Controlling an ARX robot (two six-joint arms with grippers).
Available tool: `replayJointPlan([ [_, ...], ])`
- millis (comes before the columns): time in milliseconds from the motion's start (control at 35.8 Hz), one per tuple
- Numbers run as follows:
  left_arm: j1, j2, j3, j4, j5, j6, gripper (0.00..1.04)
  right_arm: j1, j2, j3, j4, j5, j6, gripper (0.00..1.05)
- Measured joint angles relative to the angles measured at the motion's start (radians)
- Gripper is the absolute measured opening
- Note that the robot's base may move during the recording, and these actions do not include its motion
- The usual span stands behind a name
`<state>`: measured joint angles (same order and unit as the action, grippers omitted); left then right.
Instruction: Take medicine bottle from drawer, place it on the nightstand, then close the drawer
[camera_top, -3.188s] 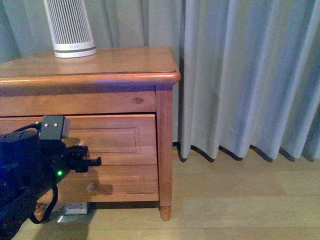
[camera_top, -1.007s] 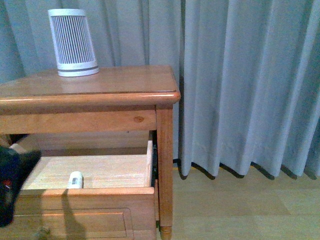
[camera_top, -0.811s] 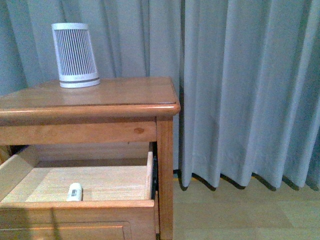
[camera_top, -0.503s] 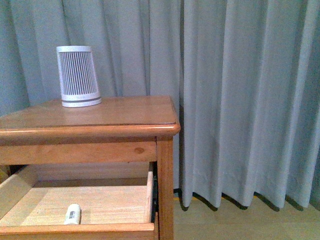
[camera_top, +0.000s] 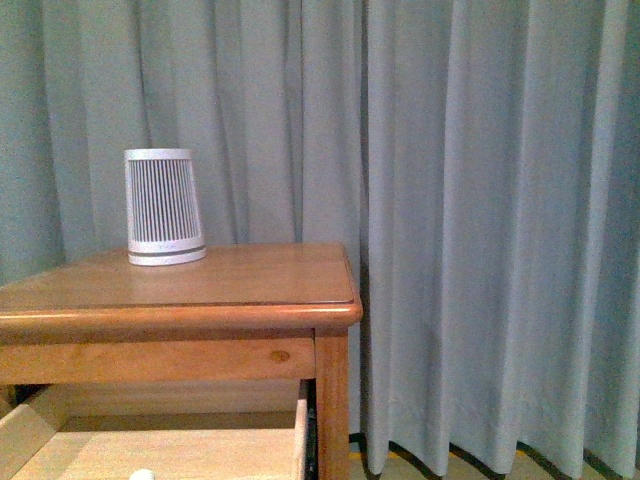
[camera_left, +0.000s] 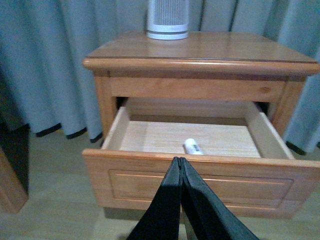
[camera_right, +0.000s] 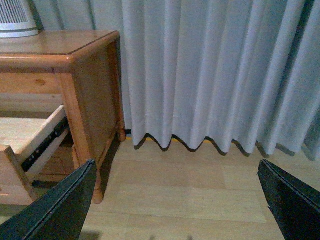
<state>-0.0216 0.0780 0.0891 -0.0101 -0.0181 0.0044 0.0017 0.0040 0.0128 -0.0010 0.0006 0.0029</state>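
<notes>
The honey-orange nightstand (camera_top: 200, 290) stands at left in the front view, also in the left wrist view (camera_left: 200, 50) and the right wrist view (camera_right: 85, 55). Its upper drawer (camera_left: 200, 180) is pulled out, showing pale wood inside. The tiny white medicine bottle (camera_left: 192, 146) lies on the drawer floor; only its tip (camera_top: 141, 474) shows in the front view. My left gripper (camera_left: 179, 161) is shut and empty, in front of the drawer front. My right gripper (camera_right: 177, 172) is open and empty, over the floor to the right of the nightstand.
A tall white-grey ribbed device (camera_top: 164, 207) stands at the back left of the nightstand top. Grey curtains (camera_top: 480, 220) hang behind and to the right. A light wooden floor (camera_right: 190, 195) lies beside the nightstand.
The drawer, shut at first with my left gripper at its front, now stands open. The front view has risen, so the nightstand sits lower in frame and the bottle has nearly left view.
</notes>
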Motion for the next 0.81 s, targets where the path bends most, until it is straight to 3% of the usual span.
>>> replayJointPlan([
  [783, 0.016, -0.072, -0.079, 0.005, 0.016, -0.001, 0.03, 0.000, 0.000, 0.000, 0.000, 0.000, 0.000, 0.98],
  [811, 0.016, -0.072, -0.079, 0.005, 0.016, -0.002, 0.09, 0.000, 0.000, 0.000, 0.000, 0.000, 0.000, 0.98],
])
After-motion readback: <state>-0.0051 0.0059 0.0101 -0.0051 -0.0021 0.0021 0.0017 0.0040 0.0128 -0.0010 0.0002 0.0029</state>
